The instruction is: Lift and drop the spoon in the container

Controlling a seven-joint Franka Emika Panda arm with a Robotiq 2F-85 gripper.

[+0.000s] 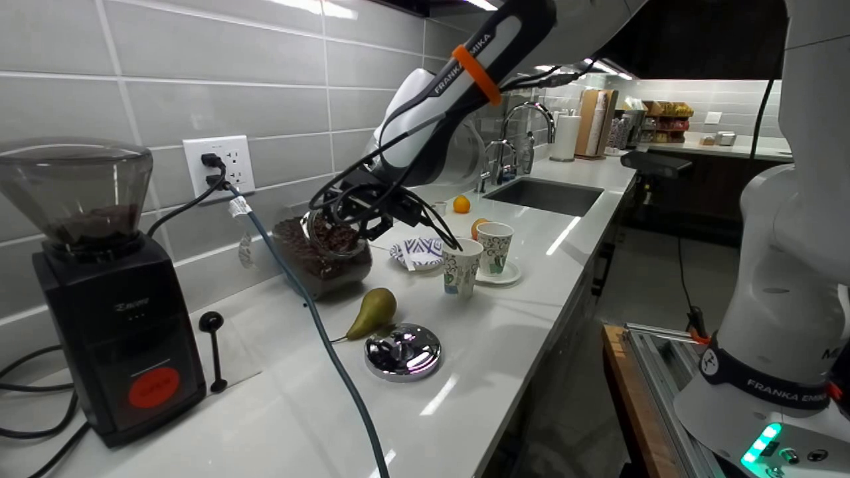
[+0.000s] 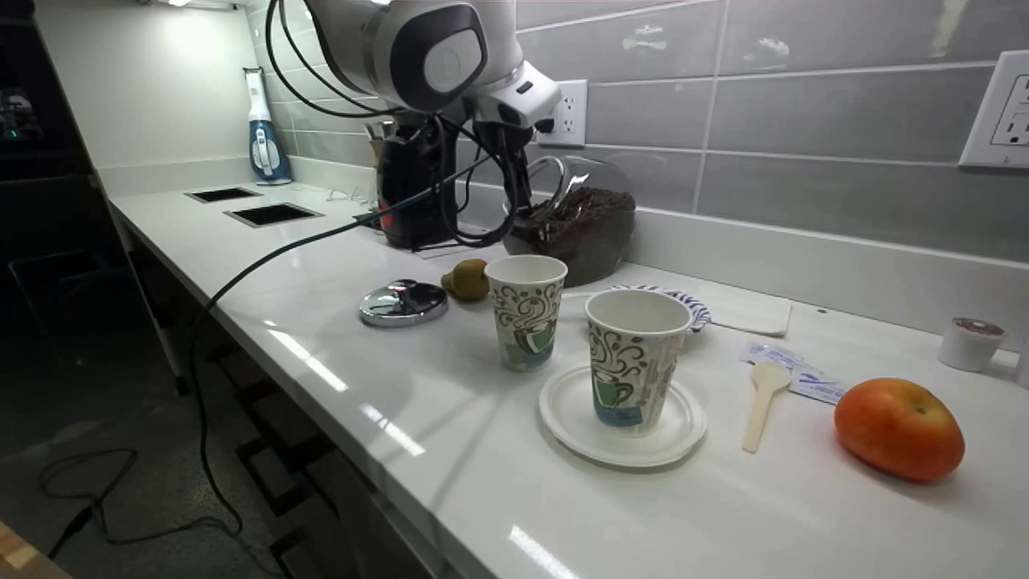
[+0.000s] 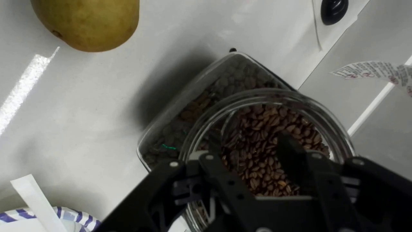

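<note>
A tilted glass jar full of coffee beans stands against the wall in both exterior views; its round open mouth faces my gripper in the wrist view. My gripper is open, its two black fingers apart over or just inside the mouth, with only beans visible between them. How deep they reach is unclear. A faint curved clear edge shows among the beans; I cannot tell what it is. A pale wooden spoon lies on the counter near the packets, away from the gripper; it is out of the wrist view.
A pear and a chrome lid lie near the jar. Paper cups, a white plate, a patterned dish and an orange-red fruit share the counter. A grinder and its loose cord stand nearby.
</note>
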